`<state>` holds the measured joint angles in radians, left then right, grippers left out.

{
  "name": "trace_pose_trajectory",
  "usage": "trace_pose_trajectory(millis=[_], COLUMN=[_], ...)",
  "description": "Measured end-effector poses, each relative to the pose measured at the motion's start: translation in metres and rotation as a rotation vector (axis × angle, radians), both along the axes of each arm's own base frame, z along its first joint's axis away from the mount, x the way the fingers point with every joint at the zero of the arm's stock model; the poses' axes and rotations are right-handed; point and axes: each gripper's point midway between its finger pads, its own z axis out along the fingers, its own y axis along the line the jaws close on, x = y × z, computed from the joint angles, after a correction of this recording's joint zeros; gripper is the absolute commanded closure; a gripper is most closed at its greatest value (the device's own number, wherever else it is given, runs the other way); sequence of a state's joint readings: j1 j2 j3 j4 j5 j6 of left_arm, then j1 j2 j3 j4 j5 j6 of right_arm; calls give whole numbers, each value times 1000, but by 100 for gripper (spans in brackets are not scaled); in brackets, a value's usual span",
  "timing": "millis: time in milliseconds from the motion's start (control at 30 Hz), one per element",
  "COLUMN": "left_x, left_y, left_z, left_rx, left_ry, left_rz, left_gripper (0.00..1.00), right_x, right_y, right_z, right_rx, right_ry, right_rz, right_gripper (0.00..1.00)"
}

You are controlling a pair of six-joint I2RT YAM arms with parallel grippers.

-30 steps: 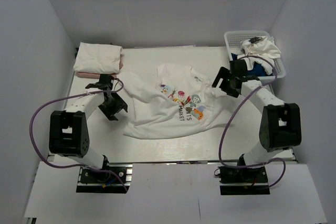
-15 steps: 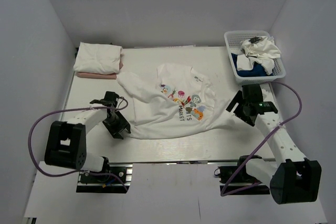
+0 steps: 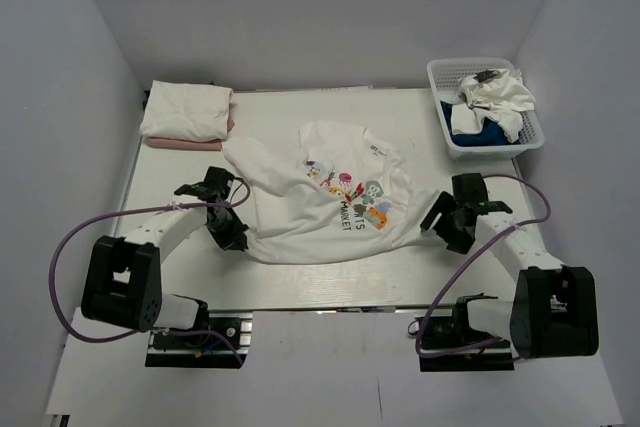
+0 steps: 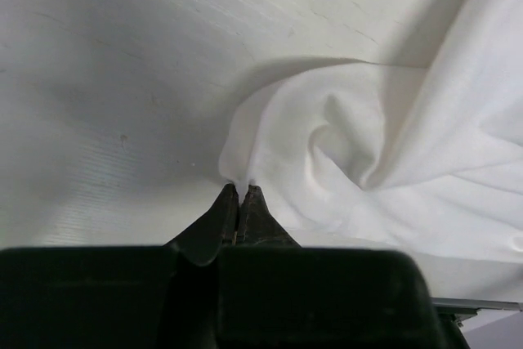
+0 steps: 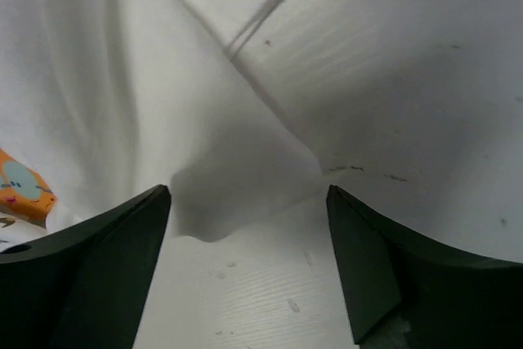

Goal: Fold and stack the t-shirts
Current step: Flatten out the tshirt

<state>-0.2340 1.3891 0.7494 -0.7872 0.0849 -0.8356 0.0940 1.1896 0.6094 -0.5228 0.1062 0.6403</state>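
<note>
A white t-shirt (image 3: 335, 209) with a colourful cartoon print lies spread mid-table, collar toward the back. My left gripper (image 3: 238, 238) is shut on its near left hem corner; the left wrist view shows the closed tips (image 4: 239, 190) pinching the bunched white cloth (image 4: 359, 153). At the shirt's near right corner my right gripper (image 3: 441, 224) stands open. In the right wrist view its fingers (image 5: 249, 194) straddle the cloth's edge (image 5: 245, 185) without touching it. Folded t-shirts (image 3: 188, 111) sit stacked at the back left, white on top with a pale pink edge (image 3: 185, 143) below.
A white basket (image 3: 530, 133) at the back right holds crumpled white and blue clothes. Purple cables loop out from both arms at the table's sides. White walls enclose the table on three sides.
My left gripper slid to the shirt's near left corner and closed on it. The right arm swung down from beside the basket to the near right corner, its jaws narrowing somewhat.
</note>
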Motion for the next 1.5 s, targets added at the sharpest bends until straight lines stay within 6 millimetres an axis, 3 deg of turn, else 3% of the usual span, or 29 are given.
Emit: trace_pose_trajectory(millis=[33,133,167,200,333,433,500,567,633,733,800,900,967,1067,1200,1500], left_x=[1,0,-1,-2,-6,9,31,60,86,111,110,96,81,59,26,-40], left_y=[0,1,1,1,1,-3,-8,-13,-19,-24,-22,-15,-10,-4,1,10], left_z=[3,8,8,7,12,35,68,114,171,277,347,434,486,545,588,623], left_rx=[1,8,9,12,20,16,6,-12,-31,-66,-78,-79,-75,-74,-86,-121], left_ry=[-14,-29,-26,-21,-8,-61,-158,-303,-466,-763,-949,-1175,-1307,-1462,-1611,-1778], left_rz=[-1,-6,-8,-9,-16,-28,-46,-66,-91,-126,-144,-161,-169,-179,-204,-240], left_gripper=[100,100,100,100,100,100,100,100,100,100,100,100,100,100,100,100], right_x=[2,5,5,6,11,18,33,48,60,68,63,51,40,21,-13,-96], right_y=[3,10,11,11,9,5,3,2,2,4,6,6,6,7,8,2], right_z=[-3,-9,-10,-10,0,30,69,120,181,282,340,406,444,498,557,637], right_rx=[16,47,52,52,36,7,-18,-39,-55,-74,-87,-111,-131,-154,-184,-265], right_ry=[-2,-23,-25,-31,-82,-164,-273,-413,-562,-804,-939,-1099,-1189,-1314,-1480,-1758], right_rz=[8,28,32,39,52,80,103,125,146,180,205,233,249,275,304,313], right_gripper=[42,72,95,100,100,100,100,100,100,100,100,100,100,100,100,100])
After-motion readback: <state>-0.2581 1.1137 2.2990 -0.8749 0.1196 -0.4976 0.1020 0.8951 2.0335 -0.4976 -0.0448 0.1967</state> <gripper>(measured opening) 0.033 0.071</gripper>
